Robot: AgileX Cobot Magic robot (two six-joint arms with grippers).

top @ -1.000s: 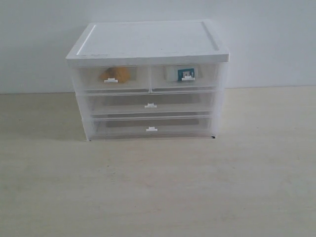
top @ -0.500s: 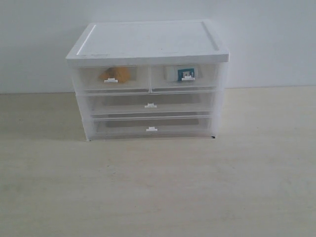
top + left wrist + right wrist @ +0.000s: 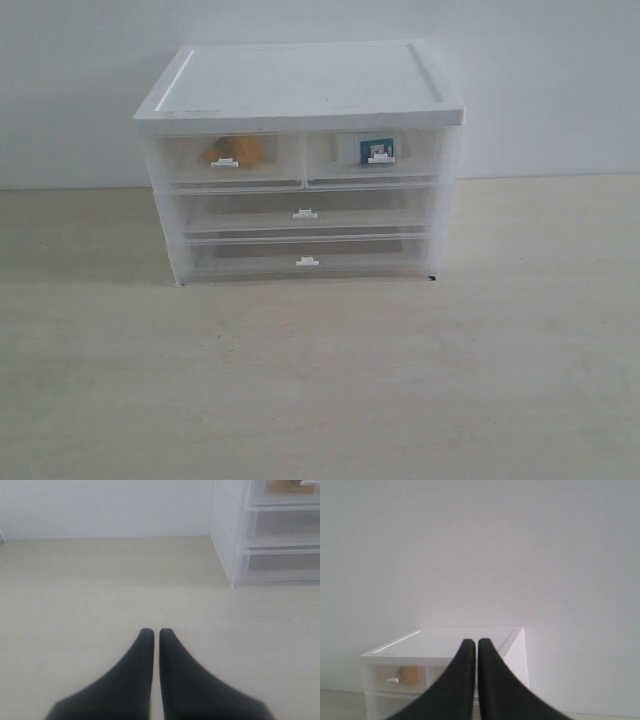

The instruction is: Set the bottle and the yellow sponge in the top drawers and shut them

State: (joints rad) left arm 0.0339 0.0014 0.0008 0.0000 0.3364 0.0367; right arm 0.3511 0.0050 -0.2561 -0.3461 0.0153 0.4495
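The white-topped cabinet (image 3: 300, 85) stands at the back of the table with both top drawers pushed in. Through the translucent front of the left top drawer (image 3: 228, 160) the yellow sponge (image 3: 235, 150) shows. The bottle (image 3: 377, 149), seen by its blue-teal label, lies inside the right top drawer (image 3: 372, 157). No arm appears in the exterior view. My left gripper (image 3: 152, 631) is shut over bare table, well away from the cabinet (image 3: 265, 540). My right gripper (image 3: 471, 642) is shut, held high facing the cabinet (image 3: 445, 645), where the sponge (image 3: 409, 674) shows in its drawer.
Two full-width translucent drawers (image 3: 305, 212) sit shut below the top pair. A plain white wall (image 3: 550, 80) rises behind the cabinet. The pale wood table (image 3: 320, 380) stretches in front of it.
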